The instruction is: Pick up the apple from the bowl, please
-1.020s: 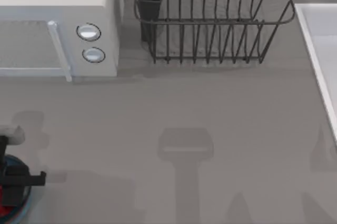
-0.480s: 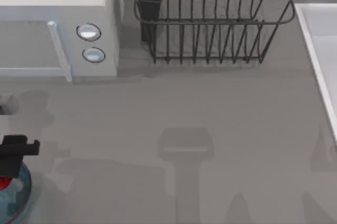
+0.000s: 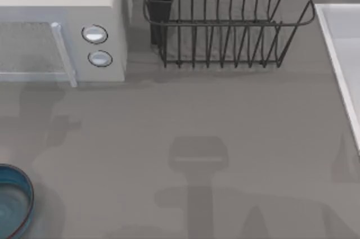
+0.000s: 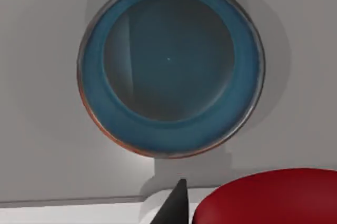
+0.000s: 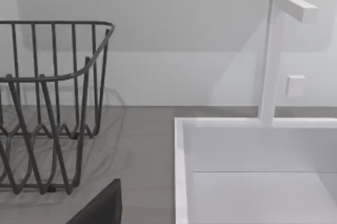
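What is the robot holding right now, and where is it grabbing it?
The left gripper seems to hold the apple, lifted above the empty bowl. One dark fingertip sits beside the apple's side, but where it grips cannot be told.

light: even, soft, bright over my grey tabletop (image 3: 225, 115) | shadows: faint blurred arm shapes along its near edge, soft one under the dark wire rack (image 3: 225, 25) | glare: pale sheen inside the blue-rimmed glassy bowl (image 4: 168, 60) | blur: none
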{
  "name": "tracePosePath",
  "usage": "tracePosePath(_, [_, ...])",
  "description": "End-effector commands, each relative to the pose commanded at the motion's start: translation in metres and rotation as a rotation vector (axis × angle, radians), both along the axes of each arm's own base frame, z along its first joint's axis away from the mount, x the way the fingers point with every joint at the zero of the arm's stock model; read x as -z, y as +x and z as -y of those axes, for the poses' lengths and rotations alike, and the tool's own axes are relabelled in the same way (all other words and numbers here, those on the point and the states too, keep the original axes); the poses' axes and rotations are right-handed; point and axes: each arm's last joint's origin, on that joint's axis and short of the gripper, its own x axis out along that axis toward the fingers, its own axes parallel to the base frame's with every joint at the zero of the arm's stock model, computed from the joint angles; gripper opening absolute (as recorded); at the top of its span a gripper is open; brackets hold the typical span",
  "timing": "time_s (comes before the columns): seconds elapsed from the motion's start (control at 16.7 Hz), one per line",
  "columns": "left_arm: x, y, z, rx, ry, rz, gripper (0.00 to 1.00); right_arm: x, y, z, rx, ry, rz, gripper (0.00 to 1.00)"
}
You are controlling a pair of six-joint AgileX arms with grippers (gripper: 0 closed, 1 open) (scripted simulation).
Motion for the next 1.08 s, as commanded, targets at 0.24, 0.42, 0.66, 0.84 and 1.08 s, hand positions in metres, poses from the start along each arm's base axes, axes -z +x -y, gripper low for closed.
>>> tracePosePath(0.24, [-0.040, -0.021, 0.000, -0.001, 0.000, 0.026, 0.00, 0.000, 0.000, 0.000, 0.000, 0.000, 0.000, 1.00])
tracePosePath(0.42, [-0.043, -0.023, 0.000, -0.001, 0.001, 0.029, 0.00, 0.000, 0.000, 0.000, 0.000, 0.000, 0.000, 1.00])
tracePosePath(0.66, [-0.040, -0.018, 0.002, -0.003, 0.002, 0.020, 0.00, 0.000, 0.000, 0.000, 0.000, 0.000, 0.000, 1.00])
tracePosePath(0.84, [-0.027, 0.004, 0.025, -0.004, 0.007, -0.003, 0.00, 0.000, 0.000, 0.000, 0.000, 0.000, 0.000, 1.00])
tracePosePath(1.08, [0.008, 0.033, 0.093, -0.011, 0.026, -0.033, 0.00, 0.000, 0.000, 0.000, 0.000, 0.000, 0.000, 1.00])
